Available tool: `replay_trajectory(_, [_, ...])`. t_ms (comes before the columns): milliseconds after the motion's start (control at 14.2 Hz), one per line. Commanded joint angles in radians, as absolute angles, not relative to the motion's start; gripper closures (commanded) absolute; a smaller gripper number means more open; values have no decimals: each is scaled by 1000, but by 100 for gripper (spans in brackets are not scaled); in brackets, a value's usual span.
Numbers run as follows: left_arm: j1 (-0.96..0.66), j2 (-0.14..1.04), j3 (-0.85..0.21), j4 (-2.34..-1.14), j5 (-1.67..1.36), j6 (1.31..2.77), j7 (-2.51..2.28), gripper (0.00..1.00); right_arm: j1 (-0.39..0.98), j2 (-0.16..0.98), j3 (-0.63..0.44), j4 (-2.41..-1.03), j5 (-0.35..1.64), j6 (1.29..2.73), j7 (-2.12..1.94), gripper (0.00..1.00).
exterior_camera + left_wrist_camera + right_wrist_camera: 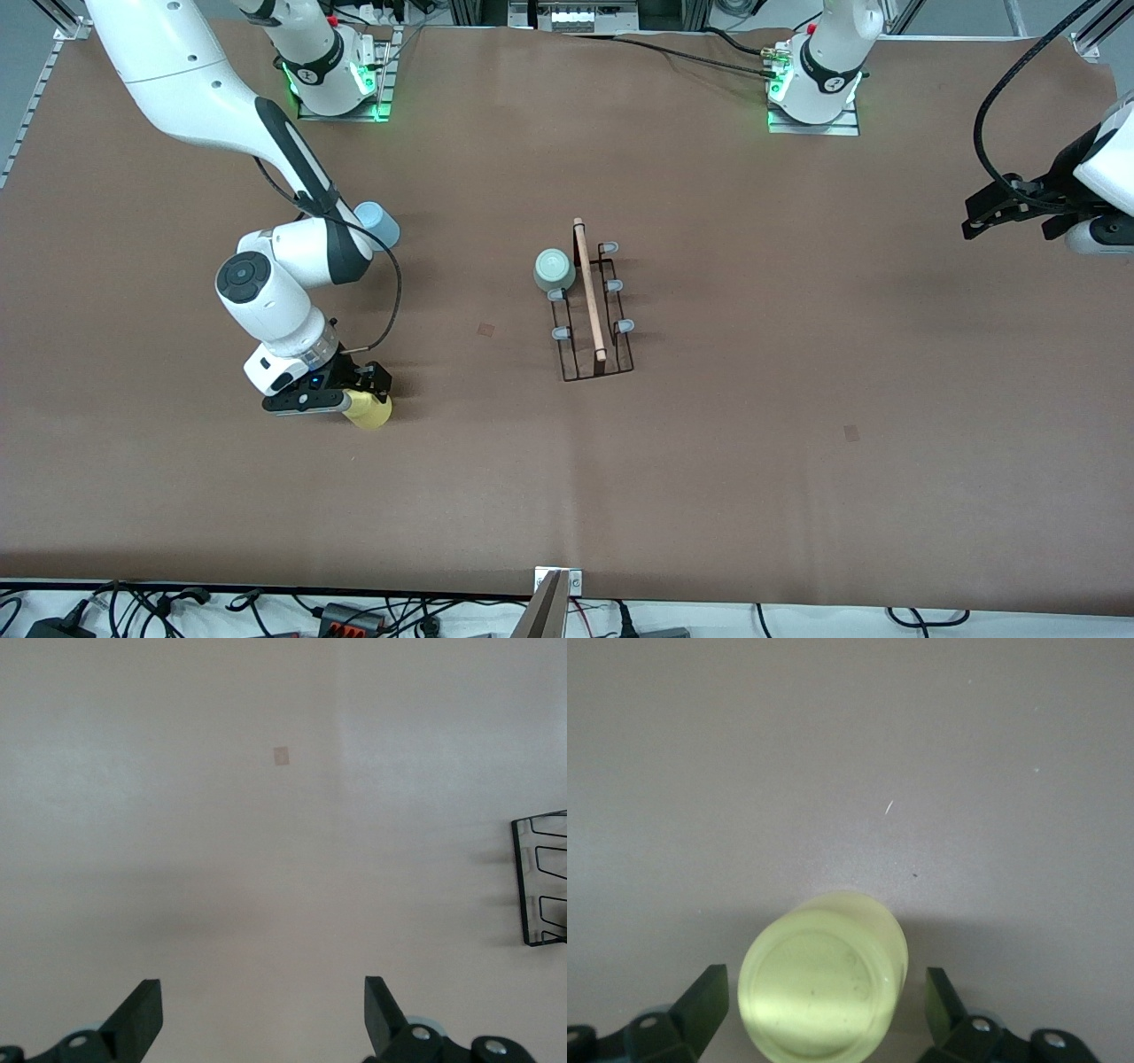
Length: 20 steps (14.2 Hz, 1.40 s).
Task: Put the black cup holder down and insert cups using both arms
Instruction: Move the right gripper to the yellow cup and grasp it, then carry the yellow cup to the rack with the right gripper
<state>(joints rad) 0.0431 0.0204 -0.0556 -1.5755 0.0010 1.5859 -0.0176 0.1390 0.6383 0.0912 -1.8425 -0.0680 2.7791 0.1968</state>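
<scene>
The black cup holder stands at the middle of the brown table, wooden rod handle on top. The pale green cup sits on one of its pegs, on the side toward the right arm's end. The light blue cup stands on the table, partly hidden by the right arm. My right gripper is open around the yellow cup; in the right wrist view the yellow cup shows its base between the fingers, with gaps on both sides. My left gripper is open and empty at the left arm's end, and waits.
The left wrist view shows bare table under the open left gripper and one end of the black cup holder. Small tan marks lie on the table. Cables run along the table's front edge.
</scene>
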Motion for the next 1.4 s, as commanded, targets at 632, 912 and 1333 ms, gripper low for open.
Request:
replay_trajectory(632, [41,12,-64,-1597,12,1600,-3,0,257,425,89,-1806,-57,2521,363,86])
replay_trajectory(912, [43,15,-64,-1597,14,1601,-3,0,466,416,91,-1611,-69,2291,712,86])
replay_trajectory(1333, [41,17,-64,-1598,14,1605,-3,0,624,567,87,-1462,-133,2333,851,86])
